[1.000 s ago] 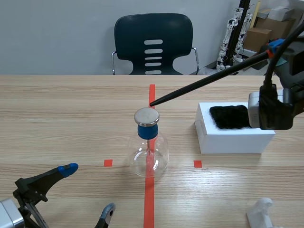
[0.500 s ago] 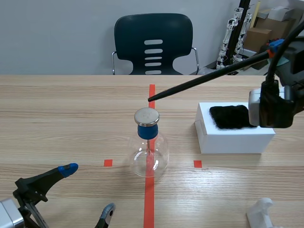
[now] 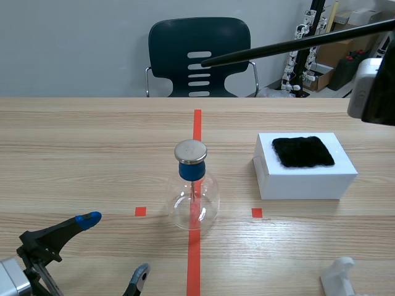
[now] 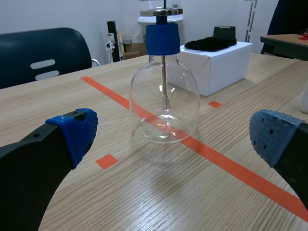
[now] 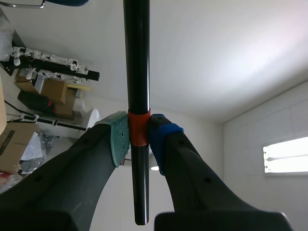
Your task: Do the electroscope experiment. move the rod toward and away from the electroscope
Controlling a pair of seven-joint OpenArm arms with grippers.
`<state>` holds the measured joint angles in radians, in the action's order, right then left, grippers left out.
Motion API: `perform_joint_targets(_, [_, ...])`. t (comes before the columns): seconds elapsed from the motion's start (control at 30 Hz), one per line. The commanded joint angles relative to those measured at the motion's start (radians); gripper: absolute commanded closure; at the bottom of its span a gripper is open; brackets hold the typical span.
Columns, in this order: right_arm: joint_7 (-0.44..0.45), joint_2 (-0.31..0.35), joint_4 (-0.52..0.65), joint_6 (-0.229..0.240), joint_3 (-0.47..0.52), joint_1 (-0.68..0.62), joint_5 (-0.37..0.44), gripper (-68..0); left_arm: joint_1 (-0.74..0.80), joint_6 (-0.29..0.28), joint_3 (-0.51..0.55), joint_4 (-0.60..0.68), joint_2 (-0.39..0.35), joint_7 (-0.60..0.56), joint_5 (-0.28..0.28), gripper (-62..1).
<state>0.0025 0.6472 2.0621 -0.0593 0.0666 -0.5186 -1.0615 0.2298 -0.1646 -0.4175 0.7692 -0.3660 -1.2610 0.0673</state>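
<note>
Black rod (image 3: 296, 42) is slanting high overhead; blue-capped glass electroscope (image 3: 193, 194) is standing upright, well below its tip.

Mid-table obstacles — electroscope (image 3: 194, 188); white box (image 3: 305, 182)

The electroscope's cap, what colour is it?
The electroscope's cap is blue; the left wrist view shows it best.

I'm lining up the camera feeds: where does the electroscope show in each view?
Scene view: the electroscope stands mid-table on the red tape line, left of the white box.
Left wrist view: electroscope straight ahead of the left gripper, white box behind it.
Right wrist view: not in it.
Shared landmark: the white box with the black cloth on top.
</note>
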Motion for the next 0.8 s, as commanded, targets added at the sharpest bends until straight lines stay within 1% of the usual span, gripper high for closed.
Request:
perform_joint_targets(0.0, [0.003,-0.011,0.034,-0.007,0.035,-0.017,0.018,-1.5,0.003,-0.002,0.003,0.014,0.000,-0.014,-0.003,-62.3])
perform_joint_targets(0.07, [0.019,-0.039,0.056,0.000,0.076,-0.045,0.042,-1.5,0.003,-0.002,0.003,0.014,0.000,-0.014,-0.003,-62.3])
perform_joint_targets(0.2, [0.063,-0.095,0.093,0.000,0.156,-0.101,0.087,-1.5,0.003,-0.002,0.003,0.014,0.000,-0.014,-0.003,-62.3])
perform_joint_targets(0.37, [0.136,-0.152,0.119,0.000,0.250,-0.163,0.144,-1.5,0.003,-0.002,0.003,0.014,0.000,-0.014,-0.003,-62.3])
perform_joint_targets(0.53, [0.203,-0.186,0.119,0.000,0.314,-0.203,0.219,-1.5,0.003,-0.002,0.003,0.014,0.000,-0.014,-0.003,-62.3])
perform_joint_targets(0.63, [0.216,-0.190,0.119,0.000,0.327,-0.214,0.248,-1.5,0.003,-0.002,0.003,0.014,0.000,-0.014,-0.003,-62.3])
perform_joint_targets(0.77, [0.228,-0.190,0.119,0.000,0.327,-0.216,0.256,-1.5,0.003,-0.002,0.003,0.014,0.000,-0.014,-0.003,-62.3])
